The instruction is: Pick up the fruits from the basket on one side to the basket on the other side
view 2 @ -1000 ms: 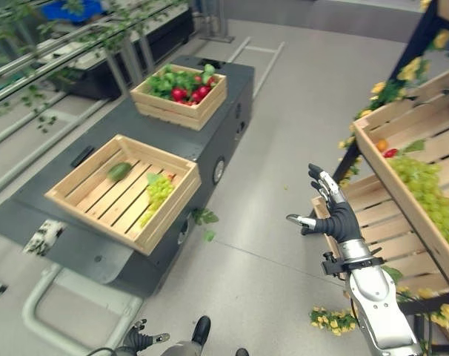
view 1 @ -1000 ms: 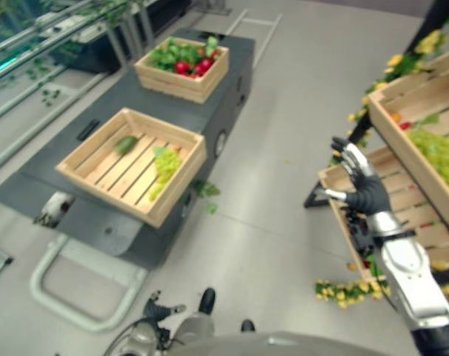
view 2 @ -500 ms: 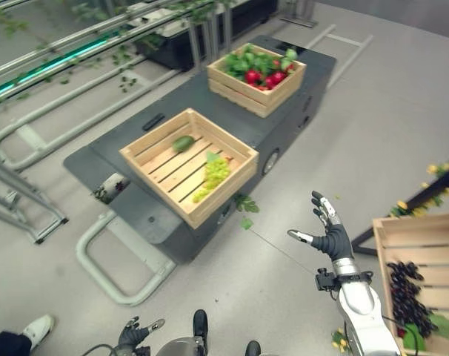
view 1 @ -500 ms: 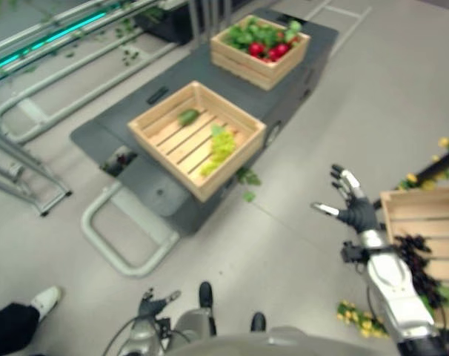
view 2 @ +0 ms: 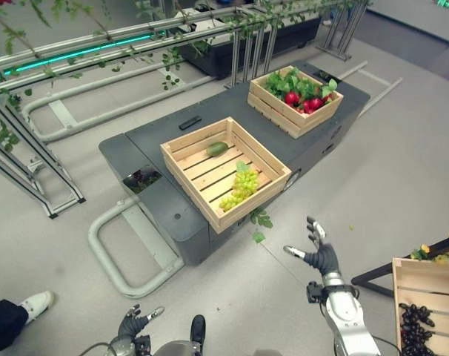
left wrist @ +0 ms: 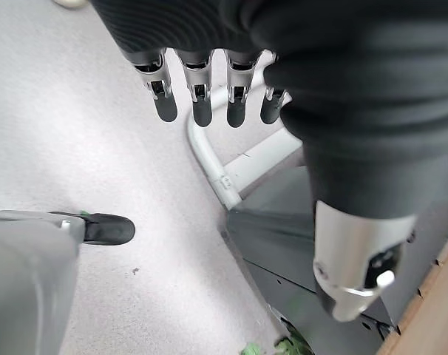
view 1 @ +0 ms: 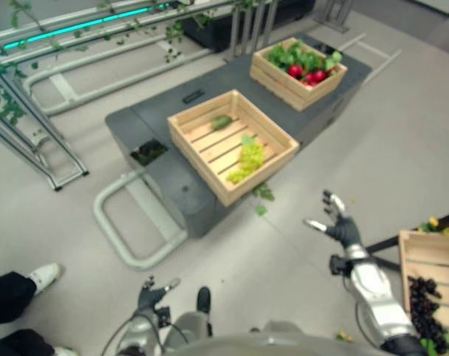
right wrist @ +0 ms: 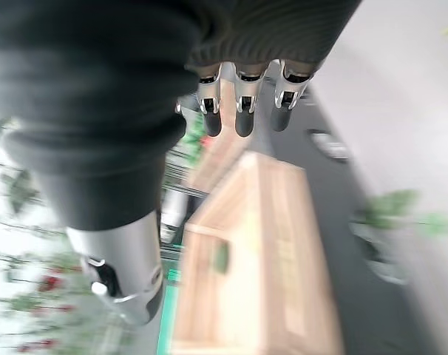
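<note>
Crate (view 2: 210, 172) of pale slatted wood, taken as the landmark, sits on the dark grey surface (view 2: 154, 144) of a low wheeled cart. Inside it: a bunch of green grapes (view 2: 241, 188) toward the corner that overhangs the cart's edge, and a smaller green fruit (view 2: 216, 148) near the opposite wall. The two are apart, with bare slats between.

Second crate (view 2: 295, 100), beyond the landmark crate on the same surface, holds red fruits (view 2: 302, 100) among green leaves.

Right hand (view 2: 318, 255) held in the air over the grey floor (view 2: 402, 170), on the near side of the landmark crate and clear of it. Fingers spread and straight, thumb out to the side; nothing in it. The right wrist view agrees: straight fingers (right wrist: 242, 111) with the wooden crate seen past them.

Left hand (view 2: 131, 324) low at the lower frame edge, well short of the landmark crate, by the cart's pale tubular handle (view 2: 124, 248). Fingers relaxed and extended in the left wrist view, holding nothing.

Third crate (view 2: 424, 311), at the far lower right from the landmark, holds dark grapes (view 2: 416, 330).

A person's white shoe (view 2: 33, 302) shows at the left edge.
</note>
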You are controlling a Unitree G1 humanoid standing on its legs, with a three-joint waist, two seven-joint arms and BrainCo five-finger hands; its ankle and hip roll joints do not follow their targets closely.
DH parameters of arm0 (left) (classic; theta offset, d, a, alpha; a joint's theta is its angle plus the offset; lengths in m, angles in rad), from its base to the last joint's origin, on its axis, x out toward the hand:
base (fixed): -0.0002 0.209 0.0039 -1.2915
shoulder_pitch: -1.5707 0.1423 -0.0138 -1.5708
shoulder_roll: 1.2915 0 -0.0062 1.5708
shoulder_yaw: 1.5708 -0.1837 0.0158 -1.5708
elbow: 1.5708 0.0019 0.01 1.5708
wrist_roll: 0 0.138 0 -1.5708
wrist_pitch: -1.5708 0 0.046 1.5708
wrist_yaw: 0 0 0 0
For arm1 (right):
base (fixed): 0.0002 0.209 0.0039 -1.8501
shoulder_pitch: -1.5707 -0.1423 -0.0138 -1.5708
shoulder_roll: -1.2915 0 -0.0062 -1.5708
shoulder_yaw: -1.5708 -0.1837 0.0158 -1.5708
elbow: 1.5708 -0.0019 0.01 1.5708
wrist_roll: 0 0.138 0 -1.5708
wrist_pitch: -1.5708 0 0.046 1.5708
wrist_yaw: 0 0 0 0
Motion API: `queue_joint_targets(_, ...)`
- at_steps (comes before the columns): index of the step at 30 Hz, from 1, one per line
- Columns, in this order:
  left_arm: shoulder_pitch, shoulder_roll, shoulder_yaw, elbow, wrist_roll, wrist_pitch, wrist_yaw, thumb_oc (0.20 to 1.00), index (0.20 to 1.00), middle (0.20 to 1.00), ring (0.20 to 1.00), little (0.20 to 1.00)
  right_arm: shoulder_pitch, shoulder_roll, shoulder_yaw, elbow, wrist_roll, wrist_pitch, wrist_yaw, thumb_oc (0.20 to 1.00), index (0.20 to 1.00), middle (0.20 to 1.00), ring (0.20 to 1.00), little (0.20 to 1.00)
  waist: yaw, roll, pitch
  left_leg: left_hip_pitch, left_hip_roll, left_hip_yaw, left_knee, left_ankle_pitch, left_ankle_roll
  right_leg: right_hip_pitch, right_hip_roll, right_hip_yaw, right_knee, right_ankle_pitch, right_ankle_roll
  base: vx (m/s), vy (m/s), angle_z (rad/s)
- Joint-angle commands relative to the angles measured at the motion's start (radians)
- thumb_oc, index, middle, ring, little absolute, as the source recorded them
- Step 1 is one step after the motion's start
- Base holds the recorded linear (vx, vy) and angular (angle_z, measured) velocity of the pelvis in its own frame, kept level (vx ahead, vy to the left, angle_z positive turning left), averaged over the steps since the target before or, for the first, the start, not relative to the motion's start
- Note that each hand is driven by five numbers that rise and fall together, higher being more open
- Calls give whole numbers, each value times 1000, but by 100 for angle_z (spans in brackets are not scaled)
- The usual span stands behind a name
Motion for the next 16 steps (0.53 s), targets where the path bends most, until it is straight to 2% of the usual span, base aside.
queue_joint_targets(1, -26, -5, -22, 50, 46, -16, -21, 1000, 1000, 1000, 1000, 1000, -29, 21, 8, 121, -6, 10, -29, 1000, 1000, 1000, 1000, 1000, -12, 31, -27, 52, 17, -19, -43, -85, -75, -64, 48, 80, -164, 41, 13, 160, -33, 92)
queue_joint_targets(2, -42, -6, -33, 78, 52, -9, -45, 1000, 1000, 1000, 1000, 1000, -67, 23, 34, 297, -36, 37, -47, 1000, 1000, 1000, 1000, 1000, -21, 29, -28, 66, 2, -49, -52, -87, -82, -82, 43, 112, -307, 85, 13, 117, -37, 95)
queue_joint_targets(3, -42, -6, -33, 78, 52, -9, -45, 1000, 1000, 1000, 1000, 1000, -67, 23, 35, 298, -36, 36, -47, 1000, 1000, 1000, 1000, 1000, -21, 30, -27, 67, 2, -49, -52, -87, -82, -80, 44, 112, -307, 85, 13, 208, -60, 57)
queue_joint_targets(4, -54, 0, -48, 111, 70, -10, -53, 1000, 1000, 1000, 1000, 1000, -77, 35, 34, 458, -23, 55, -47, 1000, 1000, 1000, 1000, 1000, -32, 11, -29, 74, -28, -64, -40, -97, -84, -76, 44, 157, -410, 150, 18, 92, -22, 45)
queue_joint_targets(5, -50, -10, -37, 101, 44, -11, -78, 1000, 1000, 1000, 1000, 1000, -74, 53, 42, 563, -15, 63, -30, 1000, 1000, 1000, 1000, 1000, -32, 11, -39, 71, -43, -79, -27, -105, -83, -37, 36, 201, -436, 154, 30, 107, -41, 29)
queue_joint_targets(8, -22, -11, -29, 136, 50, 7, -106, 1000, 1000, 1000, 1000, 1000, -115, 58, 84, 747, -83, 95, -16, 1000, 1000, 1000, 1000, 1000, -9, 11, -77, 76, -38, -55, -33, -118, -81, 23, 30, 185, -488, 166, 18, 89, -75, 73)
queue_joint_targets(11, -2, -22, -10, 158, 33, 21, -137, 1000, 1000, 1000, 1000, 1000, -107, 77, 60, 878, -76, 120, 3, 1000, 1000, 1000, 1000, 1000, -3, 16, -105, 95, -34, -53, -37, -128, -85, 75, 25, 181, -528, 158, 7, 105, -70, 12)
queue_joint_targets(16, 16, -43, -9, 197, 57, 50, -151, 1000, 1000, 1000, 1000, 1000, -95, 85, 43, 960, -102, 142, 6, 1000, 1000, 1000, 1000, 1000, -4, 26, -130, 123, -23, -51, -32, -144, -92, 130, 23, 167, -567, 151, -7, 79, -67, -7)
